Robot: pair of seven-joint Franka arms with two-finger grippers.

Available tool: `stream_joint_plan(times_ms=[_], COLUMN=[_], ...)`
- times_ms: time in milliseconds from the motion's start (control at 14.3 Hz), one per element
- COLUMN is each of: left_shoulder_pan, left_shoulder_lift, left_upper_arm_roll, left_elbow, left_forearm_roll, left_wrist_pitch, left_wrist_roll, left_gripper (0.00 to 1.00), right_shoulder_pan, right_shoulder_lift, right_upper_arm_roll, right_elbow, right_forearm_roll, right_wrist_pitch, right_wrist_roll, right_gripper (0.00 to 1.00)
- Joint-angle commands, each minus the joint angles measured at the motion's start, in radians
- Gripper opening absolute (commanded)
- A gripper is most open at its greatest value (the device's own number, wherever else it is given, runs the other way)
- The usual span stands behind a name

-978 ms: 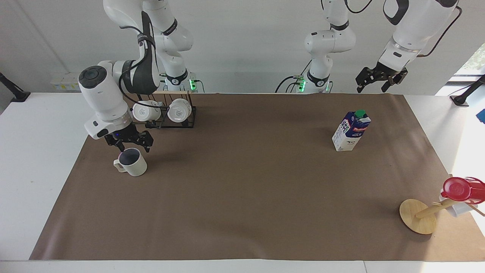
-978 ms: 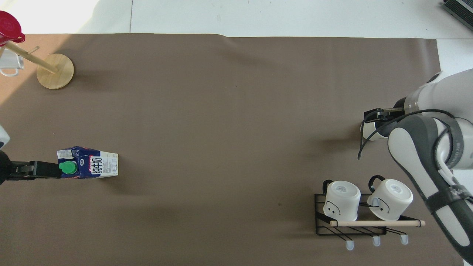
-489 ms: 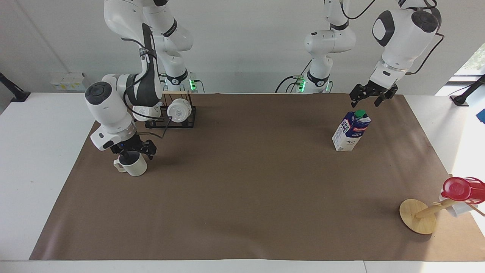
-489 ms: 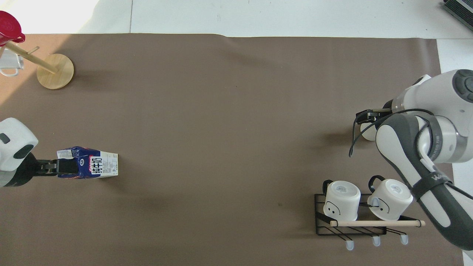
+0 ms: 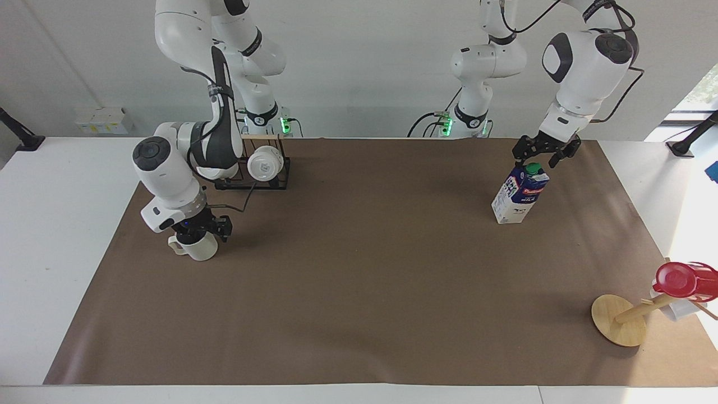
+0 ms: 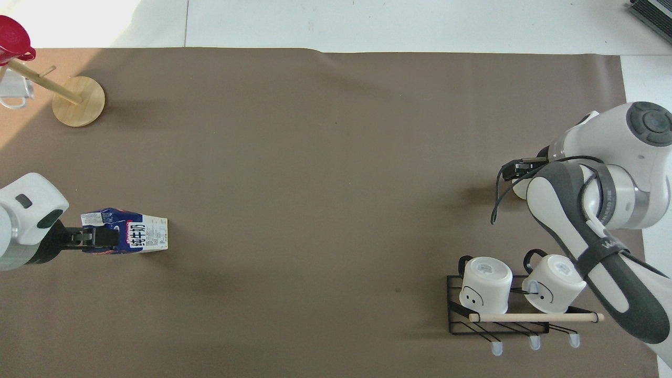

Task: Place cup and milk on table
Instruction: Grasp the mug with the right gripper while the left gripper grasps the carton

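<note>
1. The right gripper (image 5: 197,230) sits down over the cup (image 5: 196,247); I cannot tell if it grips the rim yet.
2. The left gripper (image 5: 545,152) is wide open, holding nothing, with the milk (image 5: 519,193) right under it.
3. Both things stand on the desk (image 5: 359,292).
4. Squeeze gently and lift straight up.

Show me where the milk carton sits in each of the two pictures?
Facing view: milk carton stands right of centre, upper half, under the left hand.
Overhead view: milk carton at the left edge, halfway down.
Shared landmark: the wooden stand near the same table end.
</note>
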Motion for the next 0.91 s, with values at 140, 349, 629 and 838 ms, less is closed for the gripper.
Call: stream_joint_plan(times_ms=[140,349,629,838], left_shoulder_pan=[0.005,0.005,0.014,0.014], left_shoulder_lift=[-0.005,-0.002,0.0,0.0], left_upper_arm_roll=[-0.003,-0.004,-0.003,-0.004], left_elbow=[-0.035,-0.035,-0.033,-0.033], left_forearm_roll=[-0.007,-0.009,-0.009,-0.009], left_wrist_pitch=[0.051,0.054,0.052,0.054], left_wrist_roll=[0.018,0.026,0.052,0.052], left_gripper=[1.0,1.0,0.93,0.79], right_shoulder_pan=[-0.007,-0.009,-0.004,0.014], right_shoulder_lift=[-0.008,-0.008,-0.018,-0.033], right_upper_arm_roll=[0.002,0.002,0.002,0.004], right_elbow=[-0.015,-0.014,0.006,0.037], right_forearm_roll=[-0.011,-0.011,-0.011,-0.012], right_wrist_pitch=[0.004,0.005,-0.002,-0.034], right_wrist_roll=[0.008,0.014,0.019,0.048], right_gripper=[0.0,0.0,0.0,0.0])
